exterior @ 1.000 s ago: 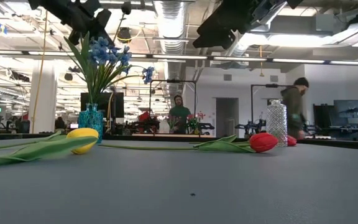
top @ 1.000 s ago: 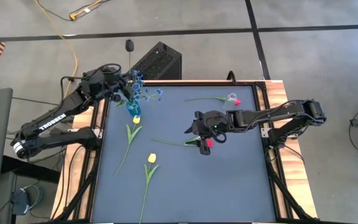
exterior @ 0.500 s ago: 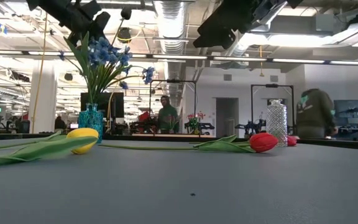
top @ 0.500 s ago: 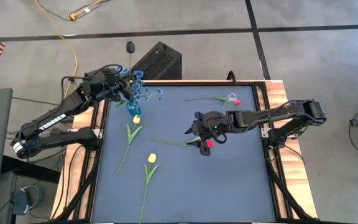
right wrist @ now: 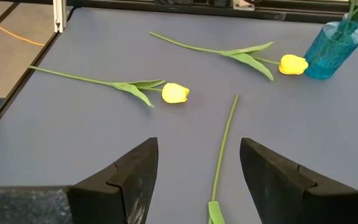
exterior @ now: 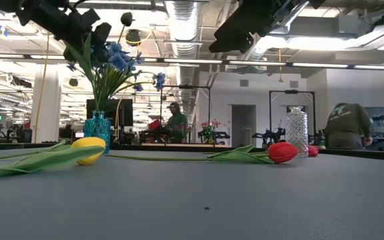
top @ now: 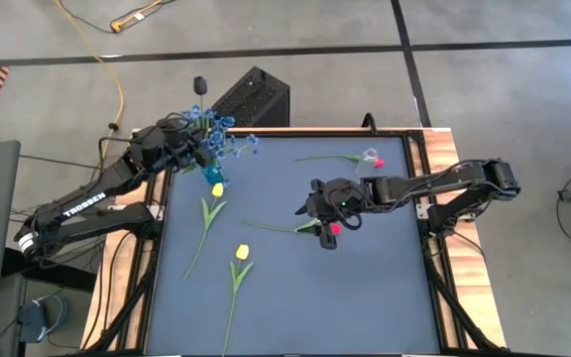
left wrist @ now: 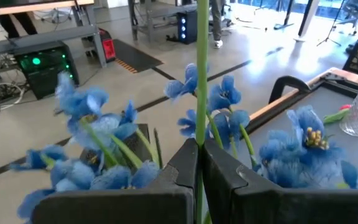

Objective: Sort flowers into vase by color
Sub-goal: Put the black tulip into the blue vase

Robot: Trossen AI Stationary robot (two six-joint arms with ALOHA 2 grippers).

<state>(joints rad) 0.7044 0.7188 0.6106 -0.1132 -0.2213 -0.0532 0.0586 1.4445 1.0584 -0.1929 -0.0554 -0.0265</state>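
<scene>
A bunch of blue flowers [top: 224,137] stands in a blue glass vase [top: 211,175] at the table's far left, stems in the vase's neck [exterior: 99,115]. My left gripper [top: 192,151] is just above the vase among the blossoms [left wrist: 92,102], shut on a green stem. Two yellow tulips [top: 217,188] [top: 242,252] lie flat on the mat. A red tulip [top: 333,229] lies mid-table under my right gripper [right wrist: 197,180], which hangs open over its stem [right wrist: 222,149]. Another red tulip [top: 378,162] lies by a clear vase [top: 370,156]. My left gripper pinches one thin green stem [left wrist: 199,134] between its two fingers. The fingers come about level from the table's left side and lie across the stem. The stem stands nearly upright, rising past the blossoms; its lower part is hidden behind the fingers.
A black box [top: 254,97] stands beyond the table's far edge near the blue vase. People move in the room behind the table [exterior: 344,127]. The near half of the mat [top: 345,297] holds only one yellow tulip and the end of the other's stem.
My left gripper has sunk a little over the blue vase, still shut on the stem, and the blossoms have swayed with it toward the far edge. My right gripper has kept still.
</scene>
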